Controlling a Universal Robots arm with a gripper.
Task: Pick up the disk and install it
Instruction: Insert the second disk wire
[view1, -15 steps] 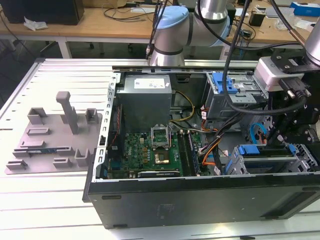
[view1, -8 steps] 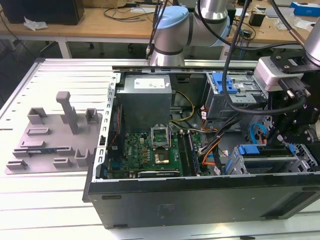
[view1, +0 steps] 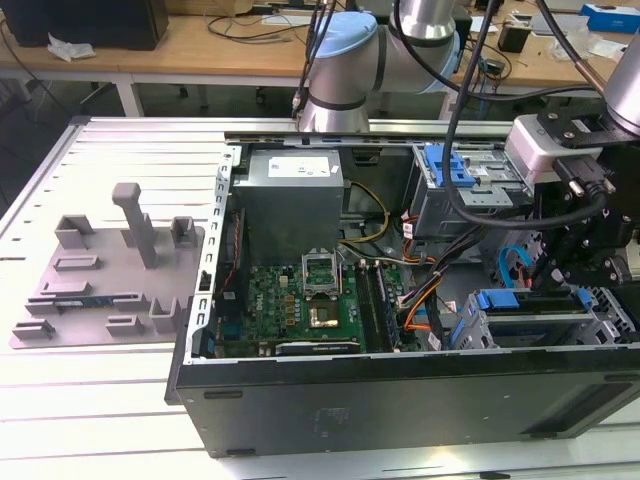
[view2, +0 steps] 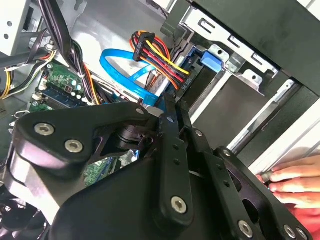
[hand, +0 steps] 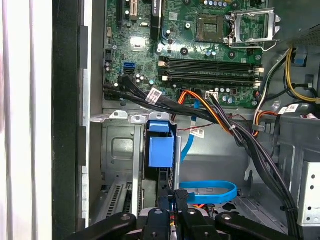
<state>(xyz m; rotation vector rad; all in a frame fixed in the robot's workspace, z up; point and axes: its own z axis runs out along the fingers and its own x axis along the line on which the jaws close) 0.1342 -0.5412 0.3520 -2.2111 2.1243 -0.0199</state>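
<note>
While its fingers sit narrow with something between them, the tool (hand: 176, 212) hangs over the disk (view1: 530, 312) in its cage

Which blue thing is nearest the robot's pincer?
The blue-framed disk in the front cage, right under the pincer. The other blue latch sits farther back.

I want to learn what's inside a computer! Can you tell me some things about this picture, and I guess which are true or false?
1. The computer case is open and a green circuit board shows. True.
2. The looped flat cable is red. False: it is blue.
3. A grey tray lies beside the case. True.
4. The tool hangs over the grey tray. False: it hangs over the inside of the case, near the blue cable.
5. A person's hand is close to the tool. True.
</note>
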